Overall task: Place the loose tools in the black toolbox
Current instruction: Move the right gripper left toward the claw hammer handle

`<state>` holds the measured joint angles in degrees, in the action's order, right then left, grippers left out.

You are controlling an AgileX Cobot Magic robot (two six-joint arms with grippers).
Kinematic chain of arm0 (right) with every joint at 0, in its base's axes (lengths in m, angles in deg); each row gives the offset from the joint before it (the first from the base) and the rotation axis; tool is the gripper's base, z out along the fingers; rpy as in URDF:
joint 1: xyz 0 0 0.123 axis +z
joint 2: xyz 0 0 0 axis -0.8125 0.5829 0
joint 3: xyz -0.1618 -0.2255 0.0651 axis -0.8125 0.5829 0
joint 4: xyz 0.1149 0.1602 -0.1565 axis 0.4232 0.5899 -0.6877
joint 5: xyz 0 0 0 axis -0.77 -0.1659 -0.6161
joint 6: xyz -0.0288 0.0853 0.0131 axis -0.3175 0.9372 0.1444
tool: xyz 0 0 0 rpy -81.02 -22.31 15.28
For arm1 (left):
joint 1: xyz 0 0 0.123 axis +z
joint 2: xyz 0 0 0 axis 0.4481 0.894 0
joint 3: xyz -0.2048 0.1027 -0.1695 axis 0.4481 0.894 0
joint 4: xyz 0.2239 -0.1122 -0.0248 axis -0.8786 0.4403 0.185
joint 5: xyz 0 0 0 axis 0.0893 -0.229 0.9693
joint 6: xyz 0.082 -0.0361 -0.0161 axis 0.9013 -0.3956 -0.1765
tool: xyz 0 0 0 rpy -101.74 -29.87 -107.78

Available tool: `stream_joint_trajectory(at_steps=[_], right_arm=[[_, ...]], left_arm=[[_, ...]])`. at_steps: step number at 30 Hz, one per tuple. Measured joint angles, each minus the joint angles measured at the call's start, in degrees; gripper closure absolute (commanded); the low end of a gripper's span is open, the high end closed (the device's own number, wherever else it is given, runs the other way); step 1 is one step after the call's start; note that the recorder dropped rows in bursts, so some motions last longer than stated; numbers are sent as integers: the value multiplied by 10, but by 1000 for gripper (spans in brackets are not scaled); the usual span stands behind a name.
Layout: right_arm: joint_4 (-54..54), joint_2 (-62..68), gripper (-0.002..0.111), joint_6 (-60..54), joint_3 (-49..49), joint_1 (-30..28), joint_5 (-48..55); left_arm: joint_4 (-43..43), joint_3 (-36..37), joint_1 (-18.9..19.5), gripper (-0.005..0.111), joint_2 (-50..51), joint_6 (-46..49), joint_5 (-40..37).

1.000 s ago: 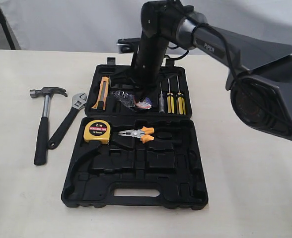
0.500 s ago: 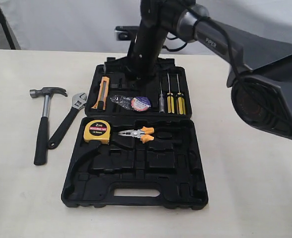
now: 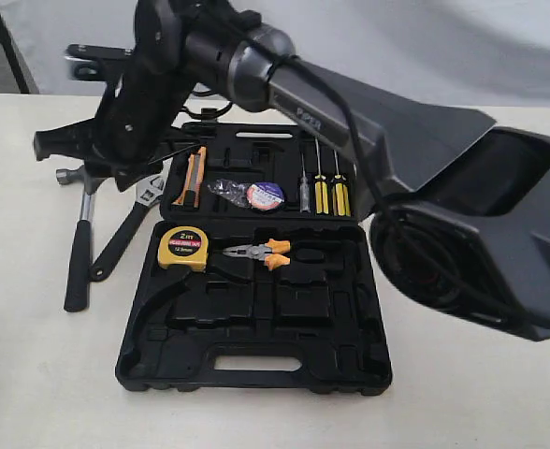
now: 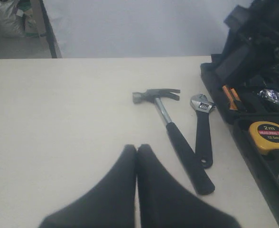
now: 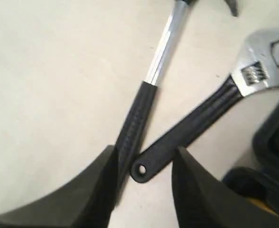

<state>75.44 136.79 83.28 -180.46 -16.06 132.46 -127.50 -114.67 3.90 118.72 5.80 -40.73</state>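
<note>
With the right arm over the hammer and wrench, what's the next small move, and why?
Probably lower the right tool straight down and close on the wrench handle. Its fingers are open, and the wrench's holed end lies between them, outside the toolbox. The hammer handle runs beside one finger, so a slight shift away first may avoid pinching both.

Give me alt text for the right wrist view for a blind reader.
The open right end effector hovers above a hammer and an adjustable wrench on a pale table, their black handles converging beneath it. A corner of the black toolbox shows.
</note>
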Motion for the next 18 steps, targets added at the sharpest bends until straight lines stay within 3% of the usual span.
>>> stream_joint_trajectory(at_steps=[5,8,12,14,18], right_arm=[[-32,91,70,0,-107,30,-5],[-39,135,49,0,-137,41,-19],[-55,163,47,0,-140,50,-38],[-61,171,51,0,-143,55,-45],[-70,177,79,-6,-146,67,-53]], left_arm=[[0,0,0,105,0,0,0],[0,0,0,105,0,0,0],[0,0,0,105,0,0,0],[0,0,0,105,0,0,0],[0,0,0,105,0,0,0]])
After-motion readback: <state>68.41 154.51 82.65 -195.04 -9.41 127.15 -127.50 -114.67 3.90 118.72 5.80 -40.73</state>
